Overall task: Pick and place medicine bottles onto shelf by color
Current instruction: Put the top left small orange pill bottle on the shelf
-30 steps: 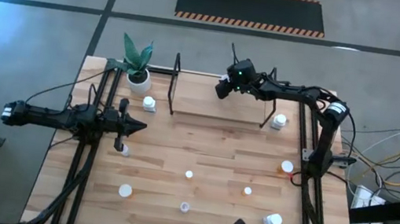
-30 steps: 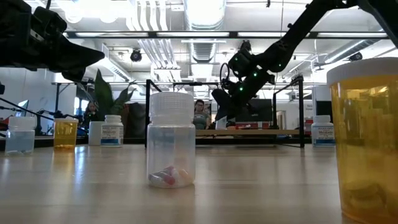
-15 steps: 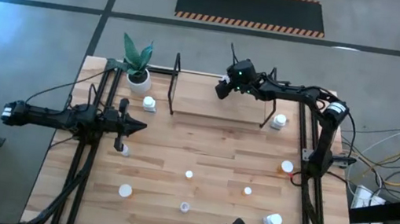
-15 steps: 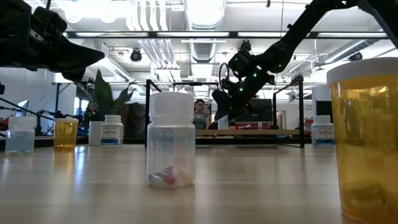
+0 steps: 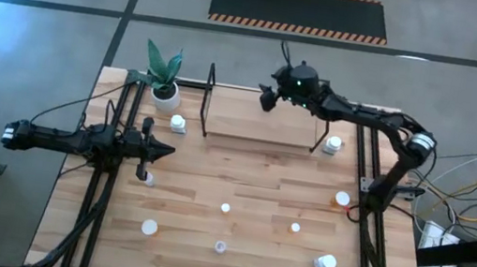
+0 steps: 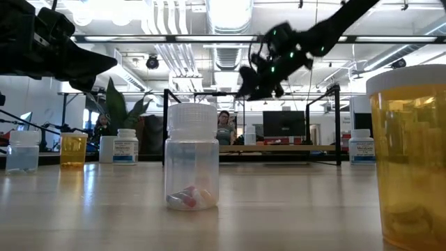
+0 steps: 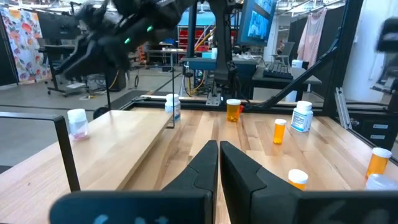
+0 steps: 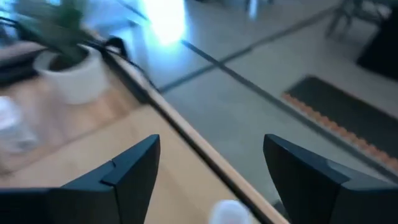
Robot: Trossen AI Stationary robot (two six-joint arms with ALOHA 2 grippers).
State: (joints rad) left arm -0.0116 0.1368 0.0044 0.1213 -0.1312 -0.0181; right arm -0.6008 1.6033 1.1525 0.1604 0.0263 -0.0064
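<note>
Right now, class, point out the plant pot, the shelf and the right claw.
plant pot [image 5: 165, 95], high view, white rim.
shelf [image 5: 259, 125], high view, bare wooden board.
right claw [image 5: 267, 99], high view, between its fingertips.

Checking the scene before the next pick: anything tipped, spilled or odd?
Nothing stands out. The loose bottles on the table stand upright, the plant pot too. One bottle stands on the shelf; the right gripper hangs open above it.

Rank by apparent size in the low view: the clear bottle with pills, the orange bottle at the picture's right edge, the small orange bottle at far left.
1. Orange bottle at right edge, nearest the camera
2. Clear pill bottle
3. Small orange bottle, farther off
</note>
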